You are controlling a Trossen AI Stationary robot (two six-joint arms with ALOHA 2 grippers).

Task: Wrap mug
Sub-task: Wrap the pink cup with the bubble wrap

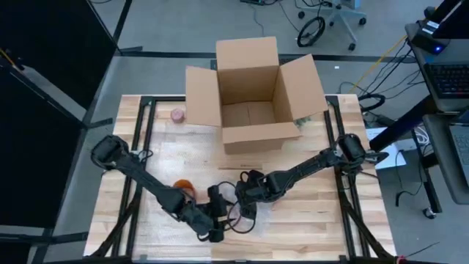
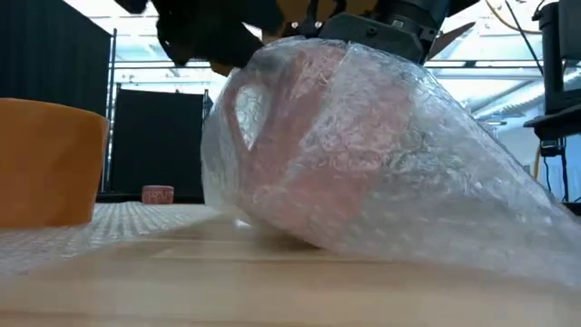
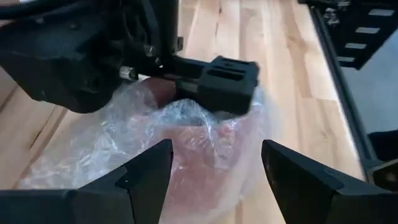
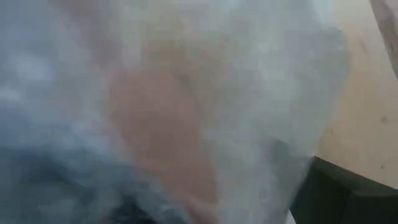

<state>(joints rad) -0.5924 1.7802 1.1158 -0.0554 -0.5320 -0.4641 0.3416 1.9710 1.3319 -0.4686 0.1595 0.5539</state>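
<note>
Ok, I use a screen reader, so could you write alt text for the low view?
A pink mug wrapped in clear bubble wrap lies tilted on the wooden table, filling most of the frame, with dark robot arms just above it. An orange cup stands at the left, and a small pink object sits far behind.

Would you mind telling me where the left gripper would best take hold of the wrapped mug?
Probably across the body, from above. The mug lies tilted inside bubble wrap, handle side toward the orange cup. The left gripper hovers open, fingers either side of it. The right gripper is already at its upper end, so the lower body is free.
</note>
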